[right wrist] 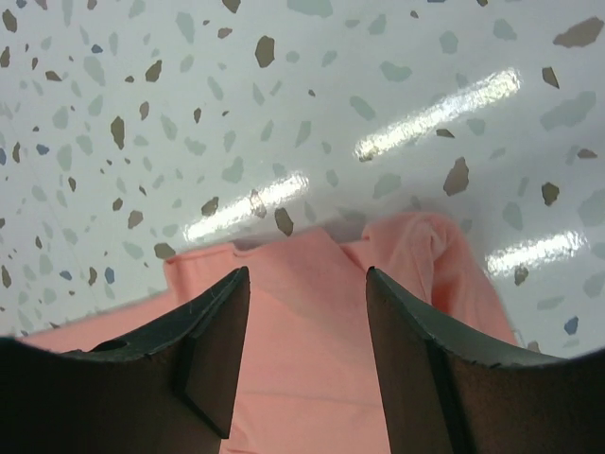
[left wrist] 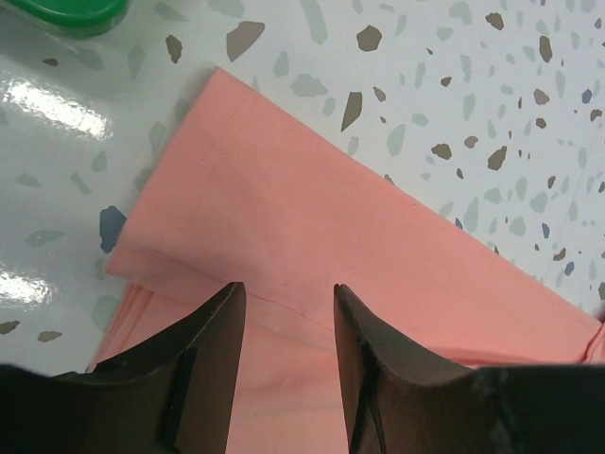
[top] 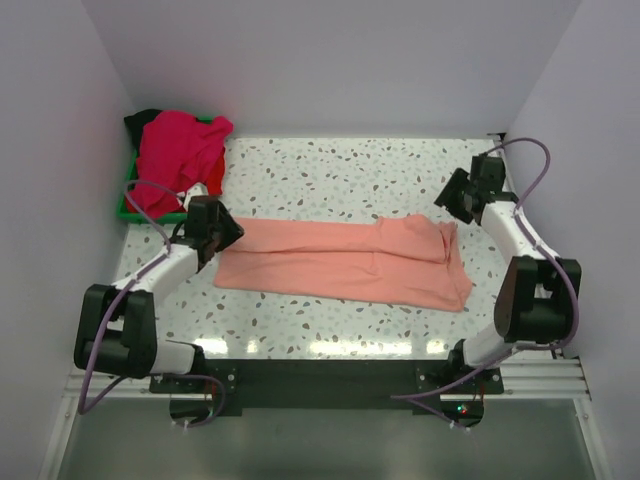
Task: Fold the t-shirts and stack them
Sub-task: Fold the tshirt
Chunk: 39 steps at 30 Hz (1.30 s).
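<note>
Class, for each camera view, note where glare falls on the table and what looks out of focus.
Top view: glare streaks on the table just nearer than the salmon-pink t-shirt, nothing blurred. Left wrist view: glare at left; the left gripper looks soft. Right wrist view: glare streaks beyond the t-shirt; the right gripper looks slightly soft.

Pale, glossy, speckled terrazzo table point(top: 330, 170). Salmon-pink t-shirt point(top: 340, 262) lying flat across the middle, folded into a long strip running left to right, left end squared, right end wider and rumpled. Green tray point(top: 135, 214) at far left corner, against the wall, heaped with cloth, magenta-pink t-shirt point(top: 180, 145) on top.
</note>
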{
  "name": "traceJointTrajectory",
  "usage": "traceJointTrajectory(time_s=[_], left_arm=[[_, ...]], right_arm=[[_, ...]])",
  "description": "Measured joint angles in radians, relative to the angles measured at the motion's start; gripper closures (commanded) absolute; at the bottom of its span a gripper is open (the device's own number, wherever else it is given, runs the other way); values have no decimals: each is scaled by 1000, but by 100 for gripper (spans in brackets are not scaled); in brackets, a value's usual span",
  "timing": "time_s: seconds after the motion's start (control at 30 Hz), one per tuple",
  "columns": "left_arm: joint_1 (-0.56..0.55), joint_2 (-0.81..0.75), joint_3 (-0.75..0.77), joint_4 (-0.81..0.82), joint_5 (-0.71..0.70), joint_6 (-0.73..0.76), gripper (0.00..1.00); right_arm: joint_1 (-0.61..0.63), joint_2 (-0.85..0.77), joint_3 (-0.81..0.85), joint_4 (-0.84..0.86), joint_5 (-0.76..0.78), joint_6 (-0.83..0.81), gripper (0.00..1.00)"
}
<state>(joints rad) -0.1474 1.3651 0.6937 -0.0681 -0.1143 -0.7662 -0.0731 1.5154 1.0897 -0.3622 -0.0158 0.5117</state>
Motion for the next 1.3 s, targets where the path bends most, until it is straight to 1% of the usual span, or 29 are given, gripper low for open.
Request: traceJointTrajectory(time_s=[0.07, 0.17, 0.37, 0.47, 0.6, 0.77, 0.87, 0.97, 1.0, 1.03, 1.07, 1.13, 1.17, 1.27, 1.3], left_arm=[[-2, 2, 6, 0, 28, 1, 52], [-6, 2, 13, 0, 61, 3, 52], [-8, 2, 23, 0, 111, 7, 52], [-11, 2, 23, 0, 122, 11, 51], [-11, 2, 23, 0, 135, 11, 52], [-11, 2, 23, 0, 142, 11, 51], [-11, 2, 23, 0, 145, 11, 52], [-11, 2, 23, 2, 146, 11, 52], [-11, 2, 23, 6, 148, 11, 52], [-11, 2, 23, 10, 148, 11, 52], [-11, 2, 23, 16, 148, 11, 52], [-11, 2, 23, 26, 149, 11, 52], [-11, 2, 23, 29, 150, 11, 52], [-11, 2, 23, 37, 153, 11, 52], [-11, 2, 23, 39, 153, 11, 52]], right_arm=[[0, 79, 50, 12, 5, 0, 44], [0, 156, 78, 25, 7, 0, 44], [6, 263, 121, 34, 7, 0, 43], [19, 277, 130, 40, 14, 0, 41], [80, 277, 130, 43, 68, -9, 39], [179, 268, 113, 49, 130, -26, 39], [202, 265, 99, 48, 164, -35, 41], [205, 265, 93, 42, 194, -43, 48], [205, 265, 89, 43, 206, -43, 56], [206, 264, 84, 42, 212, -46, 59], [206, 262, 77, 41, 219, -45, 65], [207, 254, 61, 39, 229, -45, 71], [209, 248, 55, 37, 232, -45, 79], [212, 221, 45, 31, 234, -45, 92], [212, 209, 44, 31, 234, -45, 94]])
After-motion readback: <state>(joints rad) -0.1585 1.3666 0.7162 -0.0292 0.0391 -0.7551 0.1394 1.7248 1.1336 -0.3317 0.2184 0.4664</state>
